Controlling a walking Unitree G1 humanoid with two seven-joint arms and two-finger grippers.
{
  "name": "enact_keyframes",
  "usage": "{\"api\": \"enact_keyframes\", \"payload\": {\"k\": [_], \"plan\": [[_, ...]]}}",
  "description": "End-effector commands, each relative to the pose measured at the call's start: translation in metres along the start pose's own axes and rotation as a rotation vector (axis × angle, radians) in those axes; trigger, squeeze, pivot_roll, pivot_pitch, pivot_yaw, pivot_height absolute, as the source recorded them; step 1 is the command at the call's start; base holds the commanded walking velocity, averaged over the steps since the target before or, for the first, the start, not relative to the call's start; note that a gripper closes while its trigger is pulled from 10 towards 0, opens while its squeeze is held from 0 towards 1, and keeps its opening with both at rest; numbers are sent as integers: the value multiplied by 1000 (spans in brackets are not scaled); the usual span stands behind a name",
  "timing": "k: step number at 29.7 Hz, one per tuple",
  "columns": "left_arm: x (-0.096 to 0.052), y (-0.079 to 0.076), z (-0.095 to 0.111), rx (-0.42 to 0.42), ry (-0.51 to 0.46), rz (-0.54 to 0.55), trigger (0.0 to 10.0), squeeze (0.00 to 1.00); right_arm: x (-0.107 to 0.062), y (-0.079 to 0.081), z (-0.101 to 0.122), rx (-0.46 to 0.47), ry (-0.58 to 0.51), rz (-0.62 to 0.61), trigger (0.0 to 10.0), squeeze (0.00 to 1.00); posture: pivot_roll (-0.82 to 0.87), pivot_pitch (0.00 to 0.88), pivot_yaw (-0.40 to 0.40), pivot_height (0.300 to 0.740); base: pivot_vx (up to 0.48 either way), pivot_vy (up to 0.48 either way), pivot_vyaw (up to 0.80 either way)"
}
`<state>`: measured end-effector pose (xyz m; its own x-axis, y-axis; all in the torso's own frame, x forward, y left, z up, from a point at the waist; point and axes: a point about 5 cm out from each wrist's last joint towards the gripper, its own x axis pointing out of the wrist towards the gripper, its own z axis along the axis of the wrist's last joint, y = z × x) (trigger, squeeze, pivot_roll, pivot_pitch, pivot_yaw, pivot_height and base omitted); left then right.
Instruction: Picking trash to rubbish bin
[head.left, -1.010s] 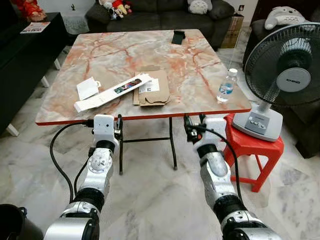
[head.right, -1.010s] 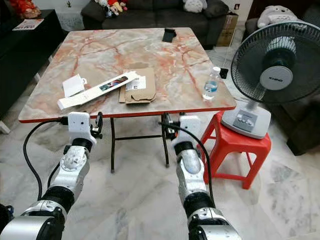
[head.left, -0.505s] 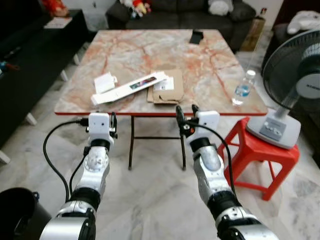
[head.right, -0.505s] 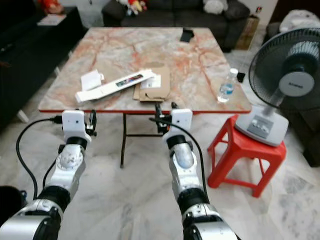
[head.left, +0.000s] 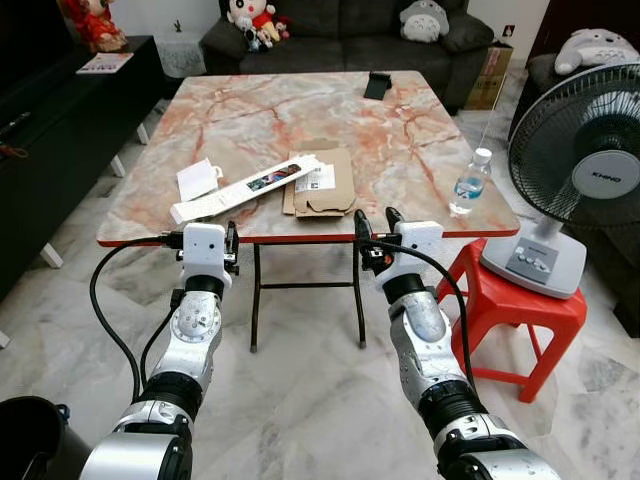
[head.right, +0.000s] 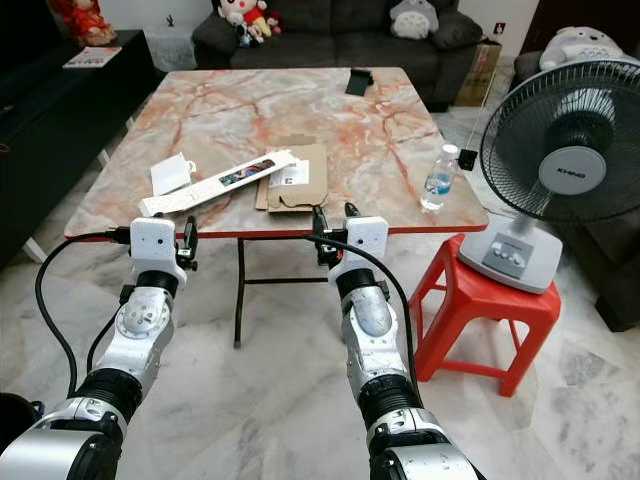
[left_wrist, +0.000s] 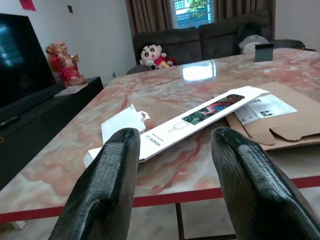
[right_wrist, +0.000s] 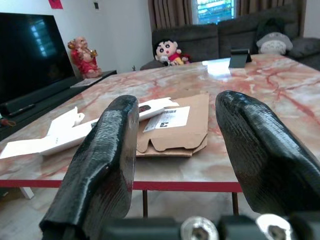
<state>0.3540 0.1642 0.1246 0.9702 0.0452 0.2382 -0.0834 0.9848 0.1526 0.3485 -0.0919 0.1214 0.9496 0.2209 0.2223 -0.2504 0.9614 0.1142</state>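
Note:
On the marble table (head.left: 420, 140) lie a long white box (head.left: 250, 185), a small white carton (head.left: 198, 180) and a flat brown cardboard sleeve (head.left: 325, 190) with a label. A clear water bottle (head.left: 467, 183) stands near the table's right edge. My left gripper (head.left: 231, 243) is raised just short of the table's near edge, open, with nothing between its fingers (left_wrist: 107, 185). My right gripper (head.left: 375, 228) is level with it, facing the cardboard sleeve (right_wrist: 175, 125), open and holding nothing. A black bin (head.left: 25, 440) stands on the floor by my left side.
A standing fan (head.left: 590, 190) sits on a red plastic stool (head.left: 500, 295) right of the table. A black item (head.left: 378, 86) lies at the table's far edge. A dark sofa (head.left: 340, 30) with soft toys is behind it. A black TV cabinet (head.left: 50, 120) runs along the left.
The whole picture has shifted, so the camera moved: the table now sits slightly farther off and more centred. Both grippers stay raised and open before the table edge.

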Motion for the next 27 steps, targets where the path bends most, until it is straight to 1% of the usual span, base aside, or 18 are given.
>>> {"api": "enact_keyframes", "payload": {"k": [1,9,10,11,12,14,27], "plan": [[5,-2,7,6,-28,3,10000,0,6,3,8,3,-26,14,10000,0,-24,0,8,740,379,0,0],[7,-2,10,4,-35,7,10000,0,7,3,10,-14,-34,19,10000,0,-21,0,5,740,390,0,0],[8,-2,12,4,-40,9,10000,0,6,4,11,-22,-42,25,10000,0,-20,0,4,740,390,0,800],[8,-2,12,5,-40,8,10000,0,6,5,11,-20,-41,24,10000,0,-20,0,4,740,394,0,744],[8,-2,12,7,-42,7,10000,0,6,5,10,5,-36,19,10000,0,-18,0,4,740,394,0,0],[8,-2,13,10,-45,6,10000,0,6,4,11,15,-39,10,10000,0,-18,0,4,740,390,0,0],[9,-3,14,15,-48,-1,10000,0,8,3,13,15,-41,10,10000,0,-23,0,3,740,394,0,0]]}}
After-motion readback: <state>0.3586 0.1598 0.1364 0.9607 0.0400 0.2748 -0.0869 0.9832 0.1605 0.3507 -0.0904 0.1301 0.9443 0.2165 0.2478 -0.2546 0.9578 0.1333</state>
